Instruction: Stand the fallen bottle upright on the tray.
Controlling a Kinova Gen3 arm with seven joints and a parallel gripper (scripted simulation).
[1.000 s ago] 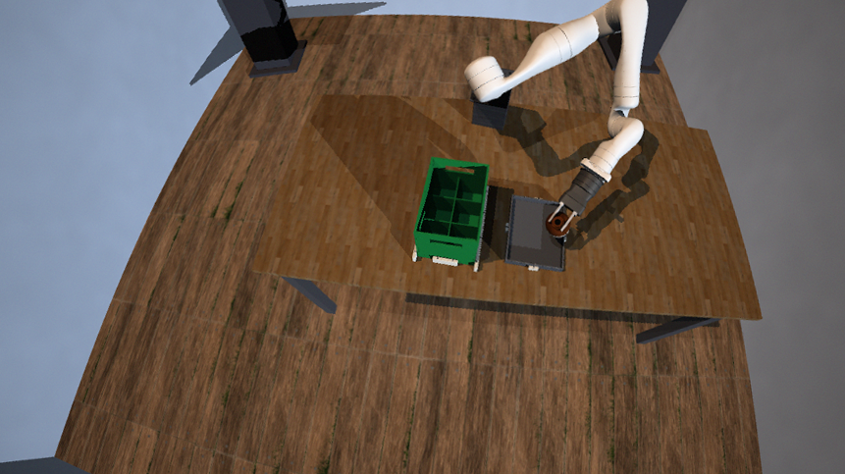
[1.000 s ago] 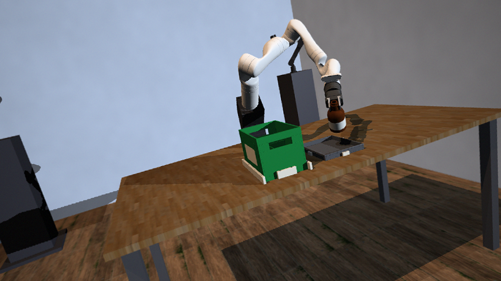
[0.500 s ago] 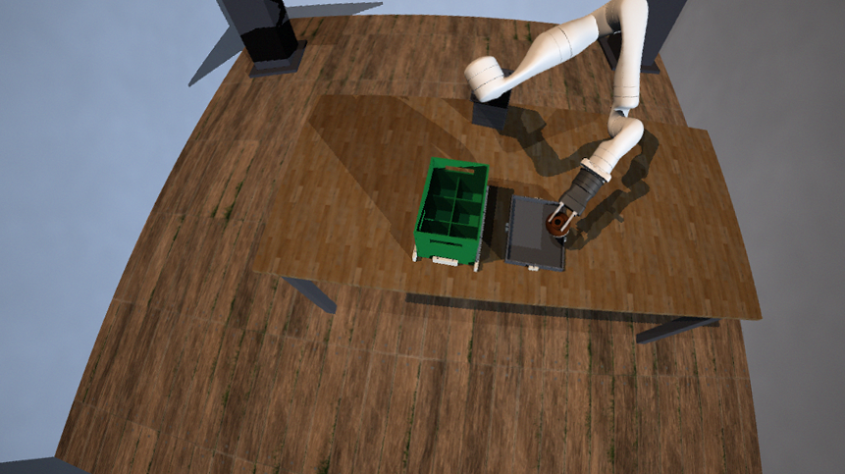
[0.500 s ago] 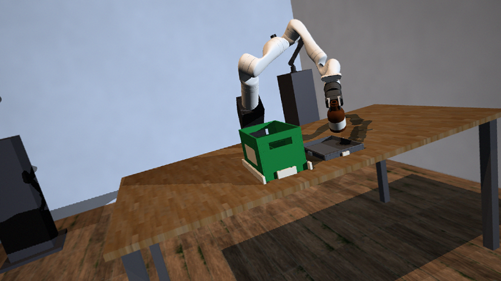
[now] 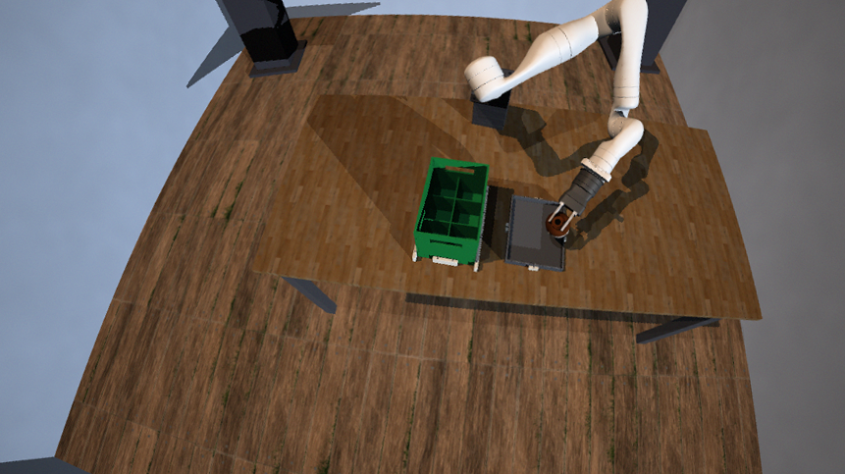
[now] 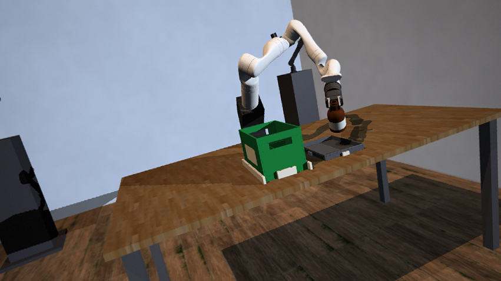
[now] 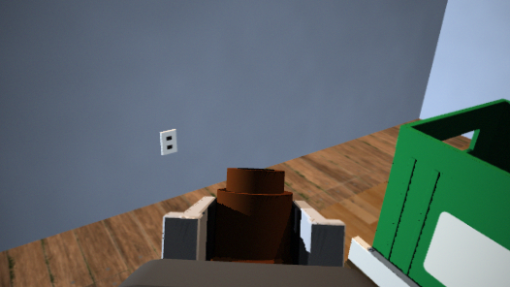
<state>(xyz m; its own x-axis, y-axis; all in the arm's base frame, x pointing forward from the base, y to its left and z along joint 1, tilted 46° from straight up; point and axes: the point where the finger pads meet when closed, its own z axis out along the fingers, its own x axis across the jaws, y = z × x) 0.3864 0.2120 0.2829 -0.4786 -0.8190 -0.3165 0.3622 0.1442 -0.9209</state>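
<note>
The brown bottle (image 5: 557, 231) (image 6: 335, 115) (image 7: 255, 181) has a white label low on its body and hangs about upright, neck up. My gripper (image 5: 558, 221) (image 6: 334, 105) (image 7: 253, 221) is shut on its neck, with one finger on each side. The dark grey tray (image 5: 528, 232) (image 6: 336, 155) lies level on the table. The bottle is above the tray's right part, near its right rim, with a visible gap under its base in the exterior view. The green crate (image 5: 468, 253) (image 6: 283, 159) (image 7: 427, 218) stands level left of the tray, not held. The tray is out of the wrist view.
The crate's compartments look empty. White blocks stand against the foot of the crate, one at its front (image 5: 444, 261) (image 6: 286, 172). A small white block (image 5: 532, 267) (image 6: 345, 153) is at the tray's front edge. A narrow strip of table separates crate and tray. Dark pedestals stand behind the table.
</note>
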